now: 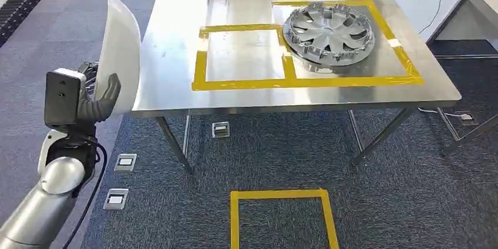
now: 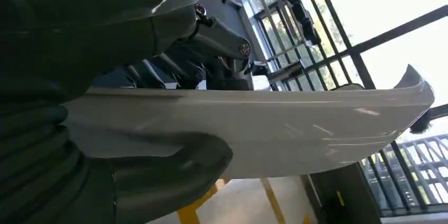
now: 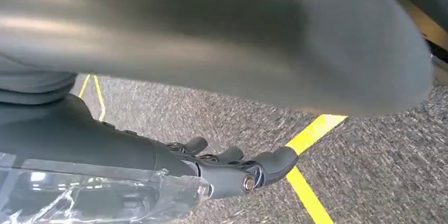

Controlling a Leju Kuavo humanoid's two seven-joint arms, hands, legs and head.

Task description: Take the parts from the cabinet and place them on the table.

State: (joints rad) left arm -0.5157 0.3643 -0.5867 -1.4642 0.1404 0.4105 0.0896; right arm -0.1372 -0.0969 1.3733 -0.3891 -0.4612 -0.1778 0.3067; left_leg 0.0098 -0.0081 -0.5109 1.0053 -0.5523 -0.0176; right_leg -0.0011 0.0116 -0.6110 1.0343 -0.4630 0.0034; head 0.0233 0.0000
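— Beside the worktop's (image 1: pixel 176 93) left edge: white panel (image 1: pixel 120 49) held upright in the left hand (image 1: pixel 97 105), thumb pressed on its face, fingers behind.

— Looks glossy, smooth, thin, gently curved, pale all over. Probably light and stiff but slippery; best gripped near the lower edge, thumb opposing fingers, as now.

— Destination?

— Likely the empty yellow-taped square (image 1: pixel 244 55), next to the silver wheel cover (image 1: pixel 329 29).

— Right hand (image 3: pixel 232 168)?

— Hanging over the carpet, fingers loosely extended, holding nothing.
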